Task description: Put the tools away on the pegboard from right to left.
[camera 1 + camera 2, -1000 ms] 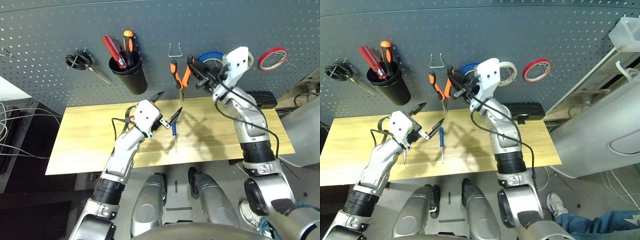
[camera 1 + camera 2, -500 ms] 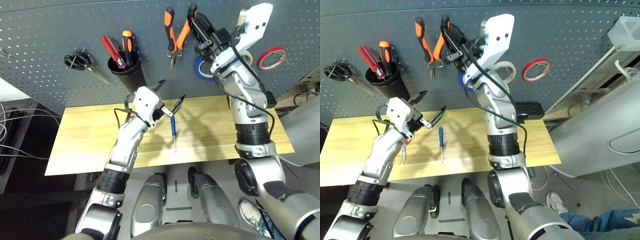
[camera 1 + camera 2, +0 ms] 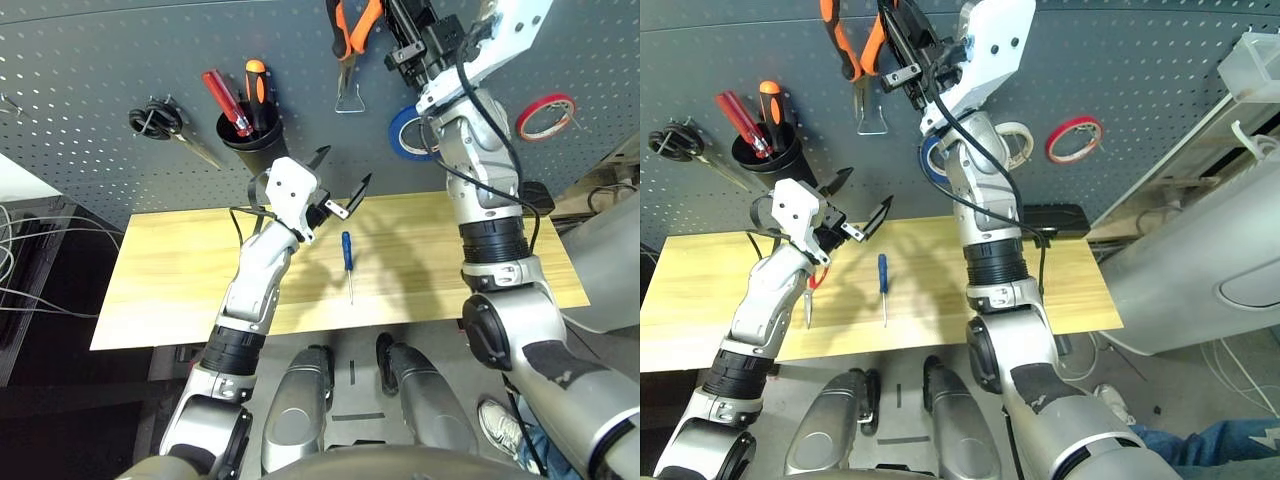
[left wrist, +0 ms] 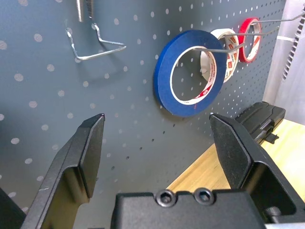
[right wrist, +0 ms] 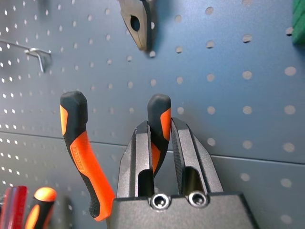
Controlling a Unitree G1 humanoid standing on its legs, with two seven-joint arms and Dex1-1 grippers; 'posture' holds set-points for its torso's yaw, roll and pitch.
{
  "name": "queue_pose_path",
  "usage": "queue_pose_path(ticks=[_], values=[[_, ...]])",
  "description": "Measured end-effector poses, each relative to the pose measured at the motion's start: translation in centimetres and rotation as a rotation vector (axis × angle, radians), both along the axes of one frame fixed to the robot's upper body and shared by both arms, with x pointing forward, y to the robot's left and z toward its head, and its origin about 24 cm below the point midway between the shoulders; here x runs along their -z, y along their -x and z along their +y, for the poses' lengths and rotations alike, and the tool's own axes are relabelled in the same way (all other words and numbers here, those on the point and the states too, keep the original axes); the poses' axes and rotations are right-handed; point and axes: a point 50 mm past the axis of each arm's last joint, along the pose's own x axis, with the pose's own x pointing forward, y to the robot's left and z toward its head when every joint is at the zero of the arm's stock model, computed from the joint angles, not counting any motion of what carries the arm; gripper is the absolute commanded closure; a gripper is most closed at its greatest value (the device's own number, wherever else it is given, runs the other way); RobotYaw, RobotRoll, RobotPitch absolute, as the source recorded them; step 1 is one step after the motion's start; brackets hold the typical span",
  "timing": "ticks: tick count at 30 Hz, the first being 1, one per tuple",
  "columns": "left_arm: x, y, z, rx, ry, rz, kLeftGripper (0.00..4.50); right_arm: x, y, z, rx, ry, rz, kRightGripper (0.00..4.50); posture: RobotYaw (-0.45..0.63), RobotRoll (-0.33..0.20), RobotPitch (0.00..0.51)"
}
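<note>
- The right claw (image 5: 161, 143) is clamped on one handle of the orange-and-black pliers (image 3: 352, 25), holding them high against the pegboard (image 3: 100, 80), above a bare wire hook (image 3: 348, 98).
- The right wrist view shows the grip up close: the two black fingers (image 5: 133, 162) pinch one handle between them, while the other handle hangs free beside them. The pliers' metal nose lies against the perforated panel.
- The left claw (image 3: 335, 185) stands wide and holds nothing, hovering above the back of the wooden surface (image 3: 160, 290) and in front of the pegboard.
- The small blue-handled screwdriver (image 3: 347, 262) lies flat on the surface, just in front of the left claw and apart from it.
- The blue tape roll (image 4: 183, 74) hangs on a long wire peg; the left wrist view shows the white tape roll (image 4: 228, 52) and the red tape roll (image 4: 248, 33) lined up behind it on pegs of their own.
- The head views show more of the pegboard: scissors (image 3: 160, 125) hang at the far left of the pegboard, and a black cup holder (image 3: 258, 150) beside them carries a red screwdriver (image 3: 225, 100) and an orange-handled screwdriver (image 3: 258, 90).
- In the right eye view a slender tool (image 3: 808, 305) lies on the surface under the left forearm; I cannot tell what it is.
</note>
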Motion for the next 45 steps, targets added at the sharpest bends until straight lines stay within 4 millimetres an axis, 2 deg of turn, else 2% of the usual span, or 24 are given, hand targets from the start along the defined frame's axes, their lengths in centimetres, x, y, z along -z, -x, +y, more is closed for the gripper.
queue_pose_path(ticks=[19,29,40,45], values=[[0.2,0.3,0.2,-0.008,-0.005,0.019,0.00,2.4,-2.2,0.7,0.059,0.030,0.018,4.11,0.17,0.000,0.263],[-0.7,0.5,0.9,-0.053,0.082,-0.010,0.00,3.6,-2.7,1.2,0.054,0.032,0.051,4.11,0.18,0.000,0.258],[-0.8,0.5,0.9,-0.063,0.089,-0.022,0.00,4.0,-2.8,1.3,0.056,0.042,0.058,4.11,0.17,0.000,0.250],[-0.8,0.5,0.9,-0.059,0.085,-0.022,0.00,4.8,-2.7,1.1,0.054,0.056,0.074,2.39,0.16,0.000,0.251]])
